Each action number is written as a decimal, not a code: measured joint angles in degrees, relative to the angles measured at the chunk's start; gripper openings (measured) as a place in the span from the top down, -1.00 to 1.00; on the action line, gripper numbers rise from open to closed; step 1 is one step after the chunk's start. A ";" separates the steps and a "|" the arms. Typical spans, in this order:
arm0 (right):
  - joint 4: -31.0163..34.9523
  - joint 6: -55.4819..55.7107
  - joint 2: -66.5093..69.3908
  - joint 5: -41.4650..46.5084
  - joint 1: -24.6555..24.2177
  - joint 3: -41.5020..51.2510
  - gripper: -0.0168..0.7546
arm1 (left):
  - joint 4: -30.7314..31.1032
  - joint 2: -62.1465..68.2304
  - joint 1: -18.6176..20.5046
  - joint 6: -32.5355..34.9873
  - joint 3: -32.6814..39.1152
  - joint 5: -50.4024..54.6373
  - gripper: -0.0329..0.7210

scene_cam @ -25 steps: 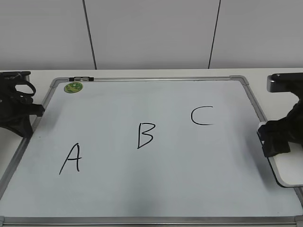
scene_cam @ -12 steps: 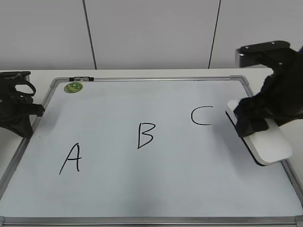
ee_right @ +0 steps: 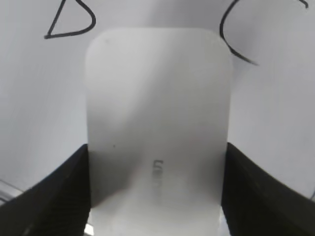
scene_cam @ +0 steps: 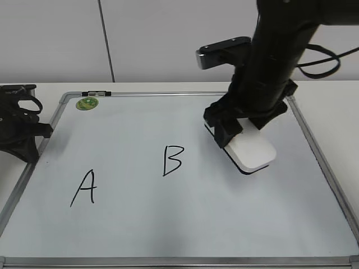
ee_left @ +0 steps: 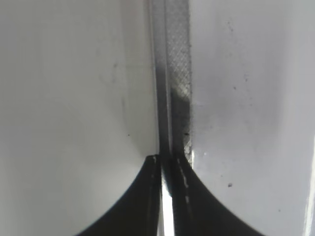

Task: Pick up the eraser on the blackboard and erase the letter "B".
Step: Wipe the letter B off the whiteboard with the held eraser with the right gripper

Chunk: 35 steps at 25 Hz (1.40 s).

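Right gripper [scene_cam: 233,130] is clamped on the eraser [scene_cam: 251,150], one finger against each long side (the right wrist view shows the dark fingers [ee_right: 54,191] flanking the white block). The eraser is held over the right-centre of the board [scene_cam: 185,93], its long axis running diagonally from the gripper toward the near right; whether its dark underside touches the surface cannot be told.

The "B" [scene_cam: 172,160] lies to the left of the eraser, separated by a strip of bare board, at about the same depth on the board. In the right wrist view a part of it [ee_right: 71,22] appears just off the eraser's far left corner, and the "C" [ee_right: 236,34] just off the far right corner. The "C" is hidden behind the arm in the exterior view. The "A" [scene_cam: 84,188] sits further left, well apart from the eraser.

Left gripper [scene_cam: 22,131] rests at the board's left edge; its fingers [ee_left: 147,196] are pressed together, holding nothing.

Judgement: the right arm is the nearer and is already carrying the tool. The coming move is a sideways travel to the left, then a wipe confined to the "B", with care for the "A" beyond.
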 joint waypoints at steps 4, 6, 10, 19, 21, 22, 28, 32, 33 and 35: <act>0.00 -0.75 7.61 1.20 0.29 -7.61 -0.45 | 0.00 0.00 0.00 0.00 0.00 0.03 0.88; 0.00 -0.98 11.21 1.59 0.29 -10.64 -0.45 | -0.04 0.00 0.00 0.00 0.00 0.12 0.88; 0.11 -1.20 17.20 2.12 0.39 -16.62 -0.45 | -0.26 0.00 0.00 0.00 -0.04 0.12 0.88; 0.44 -2.01 26.91 2.37 0.51 -26.26 -0.45 | -0.39 0.00 0.00 0.00 -0.04 0.31 0.88; 0.44 -2.35 28.57 2.37 0.51 -27.52 -0.45 | -0.39 0.00 0.00 0.00 -0.04 0.31 0.88; 0.44 -2.45 29.36 2.37 0.51 -28.25 -0.45 | -0.39 0.00 0.00 0.00 -0.04 0.31 0.88; 0.58 -3.04 31.49 1.80 0.92 -29.27 -0.45 | -0.39 0.00 0.00 0.00 -0.04 0.31 0.88; -0.39 -3.54 32.10 2.02 2.21 -29.89 -0.45 | -0.39 0.00 0.00 0.00 -0.04 0.31 0.88; -0.48 -3.80 32.13 2.02 2.67 -29.99 -0.45 | -0.39 0.00 0.00 0.00 -0.04 0.31 0.88; -0.48 -4.00 32.38 1.91 4.34 -30.13 -0.45 | -0.39 0.00 0.00 0.00 -0.04 0.31 0.88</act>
